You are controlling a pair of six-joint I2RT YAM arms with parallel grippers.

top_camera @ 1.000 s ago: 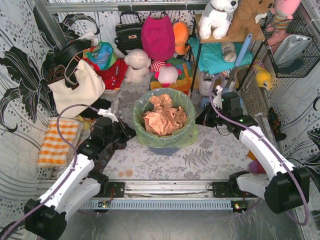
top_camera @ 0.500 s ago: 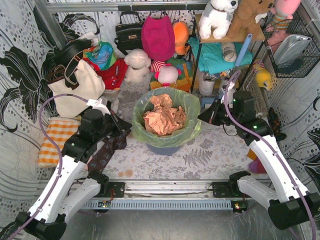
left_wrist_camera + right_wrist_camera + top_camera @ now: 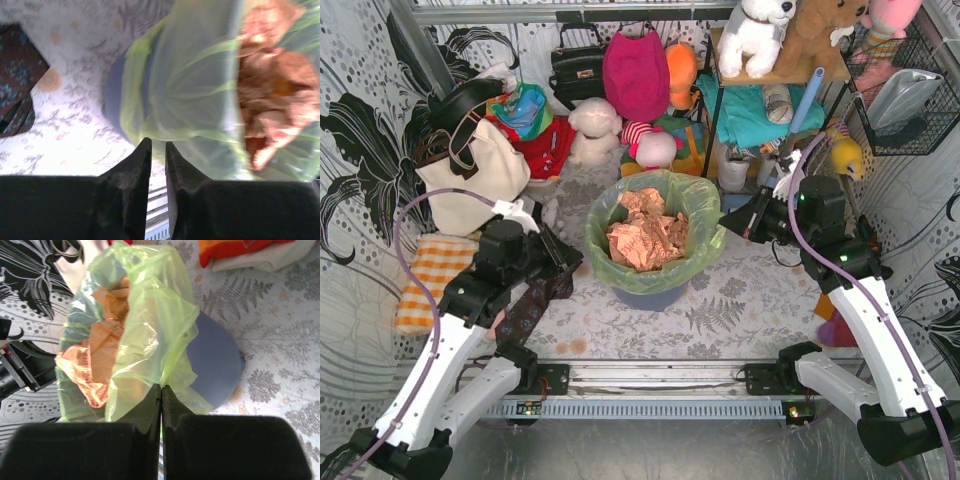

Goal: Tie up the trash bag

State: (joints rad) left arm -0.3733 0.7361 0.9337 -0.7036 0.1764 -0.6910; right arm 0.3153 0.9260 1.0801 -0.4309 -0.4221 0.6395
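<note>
The trash bag point(image 3: 695, 200), thin lime-green plastic, lines a blue-grey bin point(image 3: 655, 298) in the middle of the table, and crumpled orange-brown paper point(image 3: 645, 238) fills it. My right gripper point(image 3: 727, 222) is at the bag's right rim. In the right wrist view it point(image 3: 161, 386) is shut on a gathered fold of the bag point(image 3: 155, 325), drawn off the bin point(image 3: 215, 360). My left gripper point(image 3: 570, 262) sits just left of the bin. Its jaws point(image 3: 158, 145) stand slightly apart with nothing between them, and the bag point(image 3: 195, 90) lies just ahead.
A white tote bag point(image 3: 470, 170) and an orange checked cloth point(image 3: 435, 280) lie at the left. A dark patterned cloth point(image 3: 532, 305) is under the left arm. Plush toys point(image 3: 595, 130) and a shelf rack point(image 3: 760, 110) crowd the back; a wire basket point(image 3: 905, 100) hangs right.
The right gripper has risen and drawn right, pulling the bag's right rim off the bin. The left arm has lifted and pulled back a little, and its jaws have parted slightly.
</note>
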